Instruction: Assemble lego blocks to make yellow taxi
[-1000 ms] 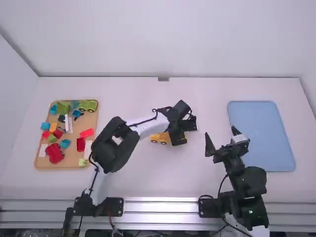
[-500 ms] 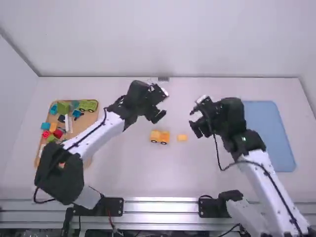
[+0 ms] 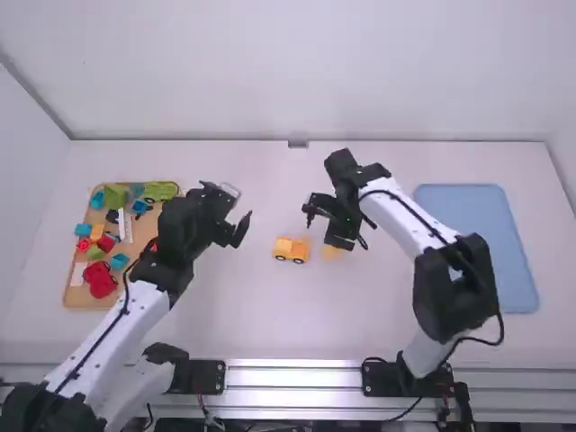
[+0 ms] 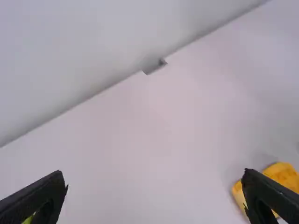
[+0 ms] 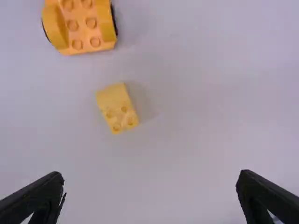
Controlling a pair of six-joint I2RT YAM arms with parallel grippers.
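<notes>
The left gripper (image 3: pixel 241 230) hangs open between the tray and the yellow car base (image 3: pixel 291 250). In the left wrist view the left gripper (image 4: pixel 155 176) has nothing between its fingers, and the car base (image 4: pixel 283 176) is partly behind one finger. The right gripper (image 3: pixel 324 229) is above the table, close to a small yellow block (image 3: pixel 332 253) that it partly covers. In the right wrist view the right gripper (image 5: pixel 150 176) is open and empty. There the studded car base (image 5: pixel 83 25) and the small block (image 5: pixel 117 107) lie apart.
At the left is a wooden tray (image 3: pixel 133 303) with several coloured blocks and vehicles, including a green one (image 3: pixel 162 190) and a red one (image 3: pixel 100 280). A blue tray (image 3: pixel 477 243) lies at the right.
The left arm has swung back from the car base toward the wooden tray. The right arm has extended inward, bringing its gripper near the small block. Both yellow pieces look unmoved since half a second ago.
</notes>
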